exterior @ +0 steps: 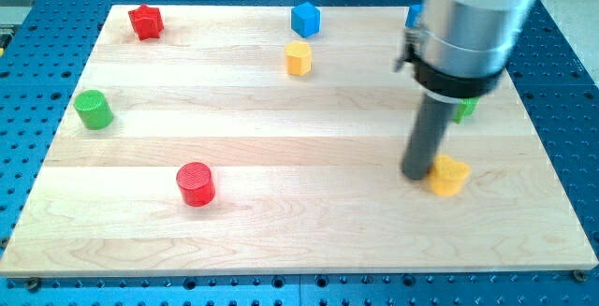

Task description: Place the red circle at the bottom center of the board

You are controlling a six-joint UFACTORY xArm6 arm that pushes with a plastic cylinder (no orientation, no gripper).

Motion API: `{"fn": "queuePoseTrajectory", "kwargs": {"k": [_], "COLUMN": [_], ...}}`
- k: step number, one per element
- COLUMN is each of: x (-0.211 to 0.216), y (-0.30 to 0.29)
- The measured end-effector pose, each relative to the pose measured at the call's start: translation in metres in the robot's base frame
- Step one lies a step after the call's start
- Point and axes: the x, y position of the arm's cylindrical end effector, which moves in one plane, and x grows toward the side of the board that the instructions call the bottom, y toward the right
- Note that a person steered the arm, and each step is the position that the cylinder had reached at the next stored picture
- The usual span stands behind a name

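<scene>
Red circle (196,183) sits low on the worktop (309,240), well toward the view's left of the rod's tip (416,175) (a bare end effector, grasping nothing), which touches a yellow block (449,175).

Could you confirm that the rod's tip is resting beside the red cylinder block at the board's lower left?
Not quite: in the camera view my tip sits beside the yellow block at the view's lower right. The red cylinder block does lie at the wooden board's lower left, untouched.

The arm (473,25) is cut off by the top edge. It hides most of a blue block (413,16) and a green block (465,109); their shapes cannot be told.
</scene>
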Motion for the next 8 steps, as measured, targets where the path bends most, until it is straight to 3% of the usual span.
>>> {"fn": "queuePoseTrajectory", "kwargs": {"k": [2, 3, 4, 5, 7, 8], "x": [0.003, 0.024, 0.03, 0.071, 0.07, 0.025], "y": [0.039, 0.044, 0.01, -0.099, -0.352, -0.349]}}
